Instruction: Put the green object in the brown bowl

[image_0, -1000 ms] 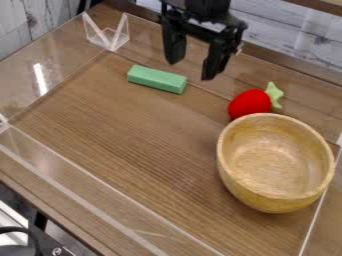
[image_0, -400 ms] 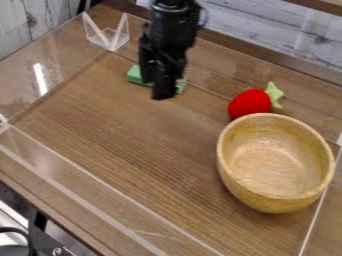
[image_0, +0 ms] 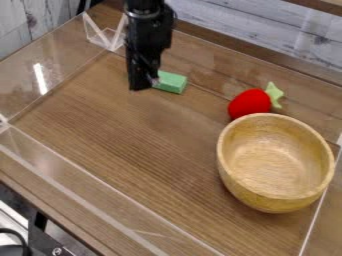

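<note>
The green object [image_0: 171,83] is a small mint-green bar lying flat on the wooden table at the back left. My gripper [image_0: 140,82] stands straight down over its left end, and its dark fingers hide that half of the bar. The fingers are not yet closed on the bar, which still rests on the table. The brown bowl [image_0: 230,160] is a large round wooden bowl at the right front. It is empty and well apart from the gripper.
A red strawberry-like toy [image_0: 249,104] with a green top lies just behind the bowl, between bowl and bar. Clear plastic walls [image_0: 54,70] fence the table, and a clear folded stand [image_0: 104,35] sits at the back left.
The gripper has travelled left from above the strawberry side to the bar and come down over its left end. Bar, toy and bowl have stayed in place.
</note>
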Controlling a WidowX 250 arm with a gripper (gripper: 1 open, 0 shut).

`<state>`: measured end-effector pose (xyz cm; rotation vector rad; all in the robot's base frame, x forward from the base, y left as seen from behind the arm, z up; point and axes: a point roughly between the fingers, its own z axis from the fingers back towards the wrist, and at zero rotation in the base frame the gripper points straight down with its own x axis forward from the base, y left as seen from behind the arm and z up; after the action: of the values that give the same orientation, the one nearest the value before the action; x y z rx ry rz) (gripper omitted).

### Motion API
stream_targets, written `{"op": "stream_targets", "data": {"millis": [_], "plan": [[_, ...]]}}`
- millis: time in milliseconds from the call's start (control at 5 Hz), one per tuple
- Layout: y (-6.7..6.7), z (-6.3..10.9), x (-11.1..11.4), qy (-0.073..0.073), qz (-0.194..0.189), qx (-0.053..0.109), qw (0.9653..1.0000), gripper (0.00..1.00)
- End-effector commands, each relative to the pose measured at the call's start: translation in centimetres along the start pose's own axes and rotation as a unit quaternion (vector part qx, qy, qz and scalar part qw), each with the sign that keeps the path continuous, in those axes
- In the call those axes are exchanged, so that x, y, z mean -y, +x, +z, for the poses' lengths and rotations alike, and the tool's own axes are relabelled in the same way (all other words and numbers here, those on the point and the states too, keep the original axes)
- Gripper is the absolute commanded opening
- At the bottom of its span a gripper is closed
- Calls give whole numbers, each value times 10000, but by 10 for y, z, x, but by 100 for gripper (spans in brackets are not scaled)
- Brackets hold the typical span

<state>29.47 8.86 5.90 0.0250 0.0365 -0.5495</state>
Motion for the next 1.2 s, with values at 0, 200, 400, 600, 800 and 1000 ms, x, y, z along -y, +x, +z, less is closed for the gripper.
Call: {"op": "stream_targets", "data": {"millis": [0, 200, 400, 600, 800, 1000], "plan": [[1, -4, 2, 46, -76, 274, 9996, 0], [4, -16, 2, 51, -191, 380, 9991, 0], [9, -16, 1, 26, -243, 457, 9987, 0], [13, -15, 1, 7, -233, 522, 9984, 0], [19, -14, -20, -3, -36, 586, 9983, 0], [21, -11, -37, -96, 209, 703, 9973, 0]]}}
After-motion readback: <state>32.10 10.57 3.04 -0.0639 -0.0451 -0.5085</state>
